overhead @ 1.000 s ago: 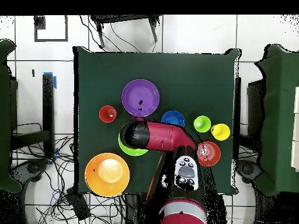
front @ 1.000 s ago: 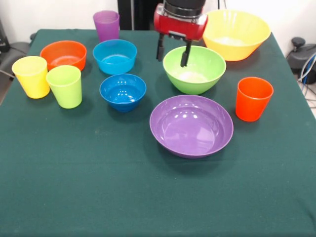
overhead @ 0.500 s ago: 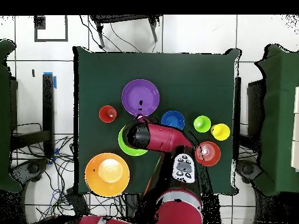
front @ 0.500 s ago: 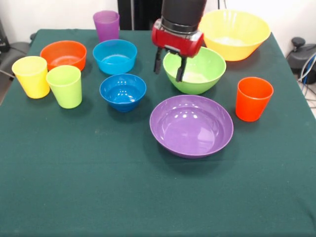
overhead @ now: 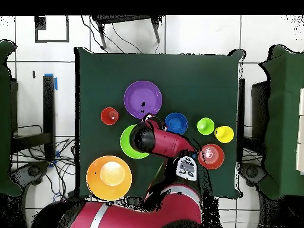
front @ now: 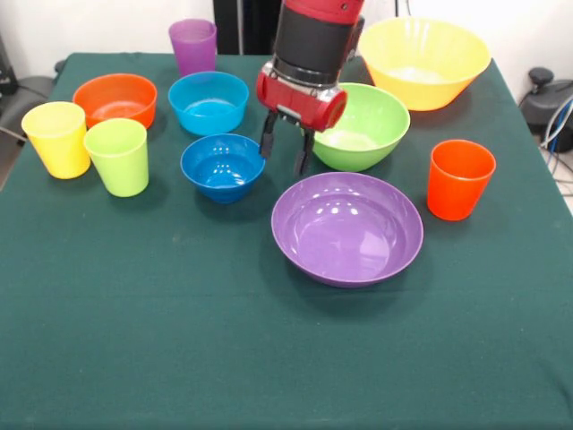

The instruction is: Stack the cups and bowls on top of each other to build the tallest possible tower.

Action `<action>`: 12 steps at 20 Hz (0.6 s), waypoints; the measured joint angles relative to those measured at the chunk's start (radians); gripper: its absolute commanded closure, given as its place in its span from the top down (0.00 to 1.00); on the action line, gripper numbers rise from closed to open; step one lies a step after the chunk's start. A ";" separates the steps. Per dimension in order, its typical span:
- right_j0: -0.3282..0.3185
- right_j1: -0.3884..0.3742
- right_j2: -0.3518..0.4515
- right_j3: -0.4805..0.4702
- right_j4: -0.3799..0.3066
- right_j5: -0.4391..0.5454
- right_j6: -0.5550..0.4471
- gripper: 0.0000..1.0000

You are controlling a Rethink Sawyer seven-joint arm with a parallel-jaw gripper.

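**Open pincer above the gap between three bowls**

Pincer [front: 286, 152] pointing down at a slight tilt, two dark fingers [front: 267, 143] spread apart, gripping nothing. Hangs over bare green table [front: 179, 340], in the gap between dark blue bowl [front: 223, 167], lime bowl [front: 361, 125] and purple bowl [front: 347, 227]. Carried on a red wrist under a black cylinder, the arm [front: 311, 40] leaning in from the top of the front view and hiding the lime bowl's near-left rim.

Nothing stacked: every piece stands alone on the cloth. Yellow-orange bowl [front: 424, 61] behind the lime bowl, near the far corner. Orange-red cup [front: 459, 179] just beside the purple bowl, on the side away from the pincer. Light blue bowl [front: 209, 101] and orange bowl [front: 115, 98] side by side, purple cup [front: 193, 45] behind them. Yellow cup [front: 57, 139] and lime cup [front: 118, 157] close together, well apart from the pincer.

No readable writing or labels.
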 measured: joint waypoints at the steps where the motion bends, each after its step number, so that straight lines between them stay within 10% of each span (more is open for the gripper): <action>1: 0.002 0.008 -0.002 0.000 0.007 -0.014 0.008 1.00; 12: 0.064 0.045 -0.040 0.000 0.088 -0.068 0.055 1.00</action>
